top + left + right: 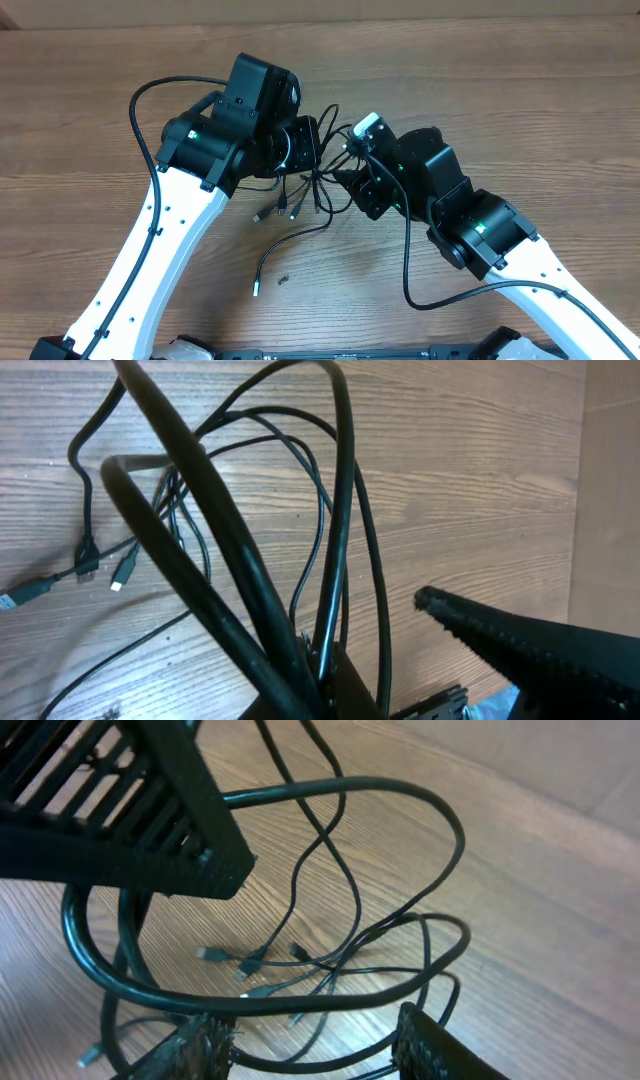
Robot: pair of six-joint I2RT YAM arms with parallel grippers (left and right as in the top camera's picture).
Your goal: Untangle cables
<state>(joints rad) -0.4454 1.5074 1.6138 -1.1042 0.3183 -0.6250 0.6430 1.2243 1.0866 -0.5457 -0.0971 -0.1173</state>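
While both arms lean in over the middle of the wooden counter (pixel 500 100), the cables (pixel 300 195) sit in one knot between them, just below the left gripper (pixel 305 150) and just left of the right gripper (pixel 355 185). Left jaws: pressed together. In the left wrist view several strands converge into them at the bottom of frame, with loops standing up off the wood toward the lens, so it reads as a pinch on the cables. Right jaws: spread. Both fingers (pixel 205 1045) show low in the right wrist view, and one loop of cord crosses the gap just above the tips, not clamped. Plug ends (pixel 280 210) fan out of the knot toward the near-left, hanging in the air. One longer strand (pixel 265 262) trails toward the front edge with its tip free. A loop (pixel 328 118) sticks out on the far side of the knot. A black slatted part (pixel 100 810) fills the upper left of the right wrist view, above the cords; can't tell what it belongs to.
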